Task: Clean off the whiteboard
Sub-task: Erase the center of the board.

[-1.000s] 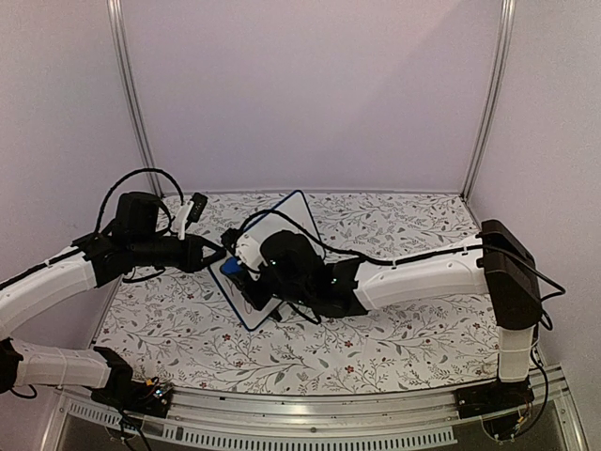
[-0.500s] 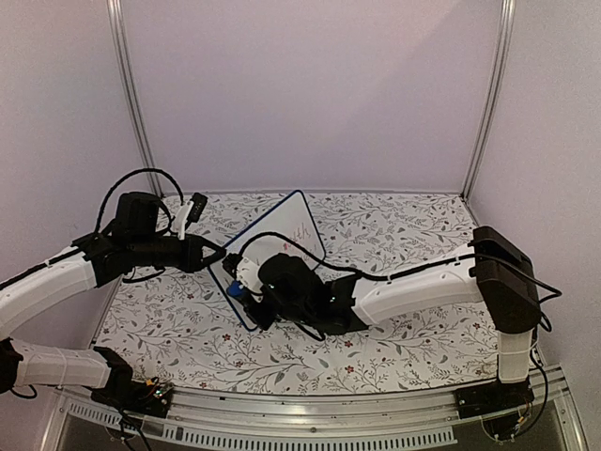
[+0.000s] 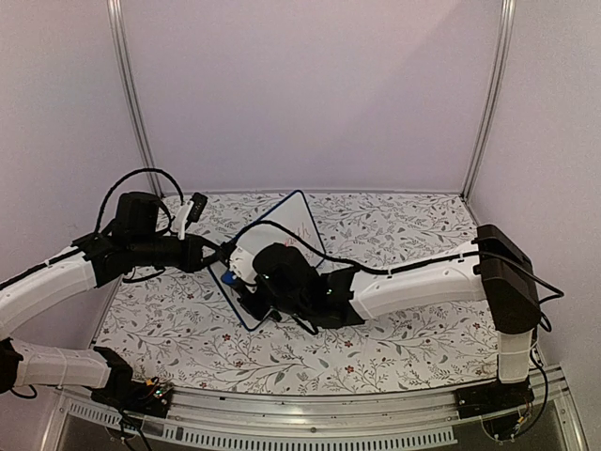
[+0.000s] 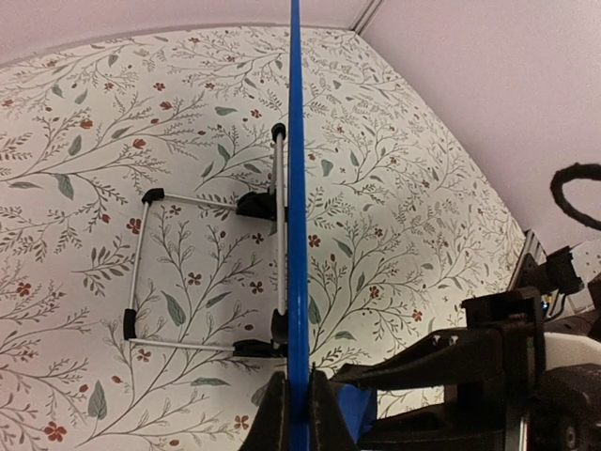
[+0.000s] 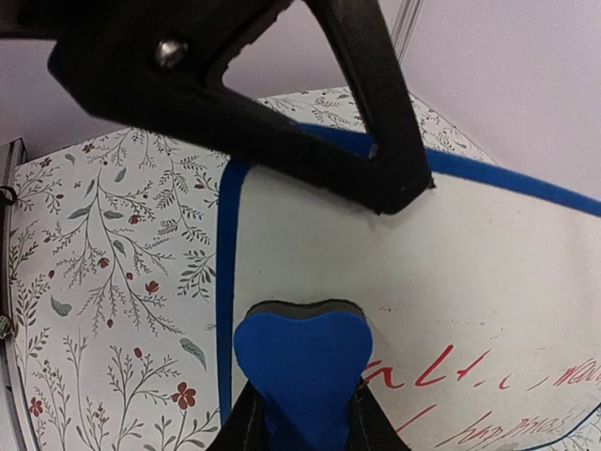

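A table point(image 3: 404, 329) covered in a white cloth printed with leaves and small red flowers is seen between pale walls. The left arm point(image 3: 56, 277) is stretched in from the left and the right arm point(image 3: 423, 277) is bent across from the right, and both are brought together left of the table's middle. There the whiteboard point(image 3: 293, 218) is held up on a slant, its top corner turned toward the back wall; whether its lower edge is rested on the cloth cannot be told. In the left wrist view the board is seen edge-on as a thin blue line point(image 4: 297, 188), and the left gripper point(image 4: 298, 402) is closed narrowly on that edge. Behind the board a wire frame point(image 4: 138, 272) with black end caps is fixed to its back. The right gripper point(image 5: 302, 409) is clamped on a blue eraser point(image 5: 302, 362), whose grey felt end is set at the white face point(image 5: 376, 272), just inside the blue border. Red handwriting point(image 5: 441, 371) is seen on the face just right of the eraser.
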Available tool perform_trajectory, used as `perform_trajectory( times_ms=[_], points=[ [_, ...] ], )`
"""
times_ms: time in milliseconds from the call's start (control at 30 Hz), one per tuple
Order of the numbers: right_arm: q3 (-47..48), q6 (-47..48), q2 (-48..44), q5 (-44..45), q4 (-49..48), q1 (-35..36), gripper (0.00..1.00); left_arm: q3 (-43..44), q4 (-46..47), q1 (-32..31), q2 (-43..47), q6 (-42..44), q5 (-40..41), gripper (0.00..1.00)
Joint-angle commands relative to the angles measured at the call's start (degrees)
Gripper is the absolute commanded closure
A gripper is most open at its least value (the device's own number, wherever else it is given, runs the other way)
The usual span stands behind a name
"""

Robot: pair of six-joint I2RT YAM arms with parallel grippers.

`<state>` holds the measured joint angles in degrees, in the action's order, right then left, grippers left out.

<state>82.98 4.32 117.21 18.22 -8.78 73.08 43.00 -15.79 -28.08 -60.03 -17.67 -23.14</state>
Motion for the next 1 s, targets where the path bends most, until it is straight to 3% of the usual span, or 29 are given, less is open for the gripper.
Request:
perform_trajectory(
  times_ms=[0, 967],
  points=[
    [4.5, 2.99, 1.56, 3.42, -0.97, 0.12, 0.84, 0.33, 0.05, 0.1, 0.42, 0.12, -0.84, 1.0],
    [-5.41, -2.73, 1.59, 1.12, -0.28, 0.11, 0.84, 0.44, 0.04, 0.12, 0.37, 0.09, -0.96, 1.0]
  ],
)
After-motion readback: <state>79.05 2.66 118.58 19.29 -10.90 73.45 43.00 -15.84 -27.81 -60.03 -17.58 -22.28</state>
